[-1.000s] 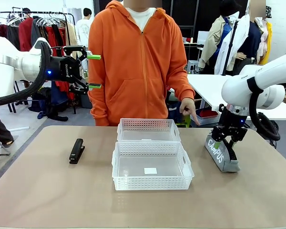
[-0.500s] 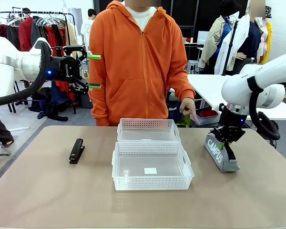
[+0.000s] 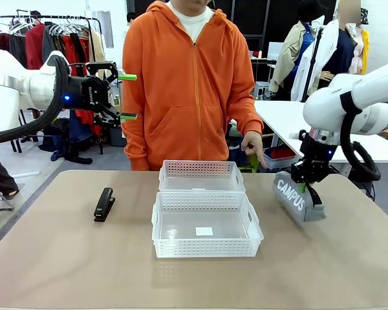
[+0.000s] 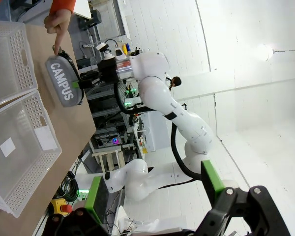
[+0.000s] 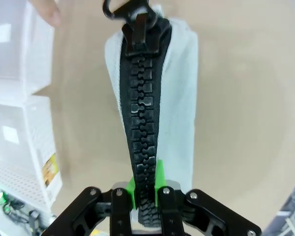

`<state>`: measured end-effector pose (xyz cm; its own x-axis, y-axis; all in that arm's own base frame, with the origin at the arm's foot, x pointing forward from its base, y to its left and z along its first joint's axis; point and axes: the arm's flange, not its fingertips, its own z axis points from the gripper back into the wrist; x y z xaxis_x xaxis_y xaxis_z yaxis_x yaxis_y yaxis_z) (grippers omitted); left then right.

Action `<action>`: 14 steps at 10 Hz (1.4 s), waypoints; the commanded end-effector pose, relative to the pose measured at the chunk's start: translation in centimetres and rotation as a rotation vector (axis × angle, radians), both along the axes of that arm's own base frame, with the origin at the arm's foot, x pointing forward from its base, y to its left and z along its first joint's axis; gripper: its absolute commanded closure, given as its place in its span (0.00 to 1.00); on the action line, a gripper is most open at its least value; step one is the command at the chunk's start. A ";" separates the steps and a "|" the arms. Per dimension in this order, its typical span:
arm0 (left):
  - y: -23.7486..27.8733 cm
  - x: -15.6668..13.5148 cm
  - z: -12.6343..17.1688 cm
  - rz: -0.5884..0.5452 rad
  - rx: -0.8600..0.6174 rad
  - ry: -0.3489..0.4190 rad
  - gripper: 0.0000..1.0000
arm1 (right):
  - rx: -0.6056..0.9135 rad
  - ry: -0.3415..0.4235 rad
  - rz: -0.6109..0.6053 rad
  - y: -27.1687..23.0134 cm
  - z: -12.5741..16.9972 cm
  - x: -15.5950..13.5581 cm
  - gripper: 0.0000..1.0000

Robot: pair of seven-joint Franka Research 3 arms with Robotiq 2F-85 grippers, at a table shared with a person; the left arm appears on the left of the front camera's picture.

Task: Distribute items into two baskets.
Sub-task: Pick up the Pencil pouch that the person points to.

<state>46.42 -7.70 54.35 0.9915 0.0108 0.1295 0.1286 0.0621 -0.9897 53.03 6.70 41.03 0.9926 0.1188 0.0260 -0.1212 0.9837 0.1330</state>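
Note:
The grey pencil case (image 3: 296, 197) with white "CAMPUS" lettering hangs tilted just above the table at the right, and my right gripper (image 3: 304, 187) is shut on its zip edge. In the right wrist view the green pads (image 5: 160, 179) pinch the black zipper (image 5: 137, 123). The black stapler (image 3: 104, 203) lies on the table at the left. Two white lattice baskets stand in the middle, the near basket (image 3: 207, 247) and the far basket (image 3: 200, 169) touching. My left gripper (image 3: 126, 97) is open and raised high at the left, holding nothing; from there I see the pencil case (image 4: 64, 88).
A person in an orange hoodie stands at the far side, one hand (image 3: 252, 143) hanging down just behind the pencil case. Bare table lies in front of the baskets and between them and the stapler. The table's right edge is close to the case.
My right gripper has shut on the pencil case and lifted it up off the table, slightly toward the baskets. The left arm has stayed still.

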 end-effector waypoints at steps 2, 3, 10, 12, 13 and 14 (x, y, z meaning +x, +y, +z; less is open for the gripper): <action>0.1 -0.1 0.1 0.001 -0.001 -0.003 0.00 | 0.042 0.041 -0.031 2.2 7.3 -1.7 1.00; 0.1 -0.1 0.1 0.001 -0.001 -0.003 0.00 | 0.089 0.039 -0.029 2.9 10.0 -2.1 1.00; 0.1 -0.1 0.1 0.001 -0.001 -0.003 0.00 | 0.172 -0.051 -0.124 5.8 23.4 -1.1 1.00; 0.1 -0.1 0.1 0.001 -0.001 -0.003 0.00 | 0.180 -0.072 -0.132 5.4 25.6 -0.8 1.00; 0.1 -0.1 0.1 0.001 -0.001 -0.003 0.00 | 0.178 -0.084 -0.142 4.9 26.7 -0.4 1.00; 0.1 -0.1 0.1 0.001 -0.001 -0.003 0.00 | 0.178 -0.096 -0.153 4.6 27.3 -0.4 1.00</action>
